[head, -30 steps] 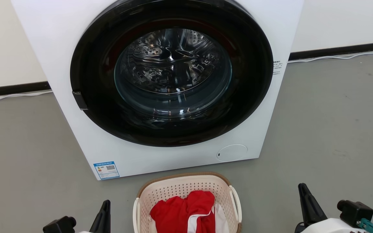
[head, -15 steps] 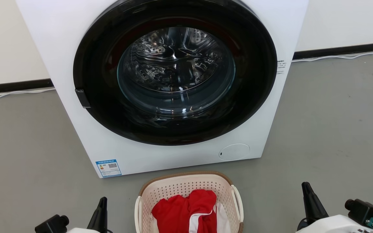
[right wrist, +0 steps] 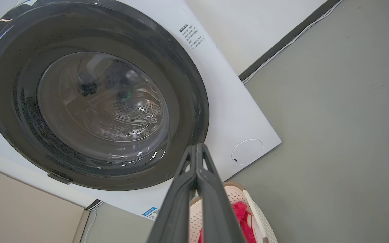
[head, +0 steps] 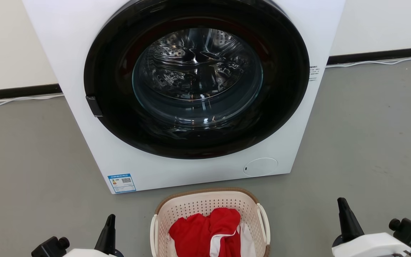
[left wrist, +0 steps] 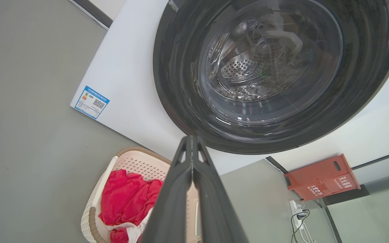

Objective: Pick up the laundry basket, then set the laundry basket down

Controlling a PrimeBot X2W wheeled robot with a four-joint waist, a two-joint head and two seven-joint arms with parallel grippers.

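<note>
Plainly, in the head view the laundry basket [head: 205,204] stands level on the grey floor [head: 369,142], just in front of the washing machine [head: 66,53] and near the bottom edge, with a red garment [head: 198,232] and a bit of white cloth heaped inside. The left gripper [head: 110,219] and the right gripper [head: 343,205] flank it, each well apart from its white loop handles, fingers pressed together and holding nothing. A basket resting on the floor with both pincers off it would fit the stage ahead of the lift as well as the stage after the setting down, and the scene does not say which. The floor is smooth, matt and flat; a pale wall with a dark skirting and a white cable runs behind the machine.

From the left wrist view, the left gripper [left wrist: 191,140] rises as one closed dark wedge, nothing between its fingers. The basket [left wrist: 137,165] sits low at the left of it, below the dark round door. A red box [left wrist: 319,175] leans by the wall, a power strip [left wrist: 297,209] beneath it.

From the right wrist view, the right gripper [right wrist: 198,148] is likewise closed and empty, the basket [right wrist: 235,195] peeking out beside it at the bottom, beneath the machine's front
</note>
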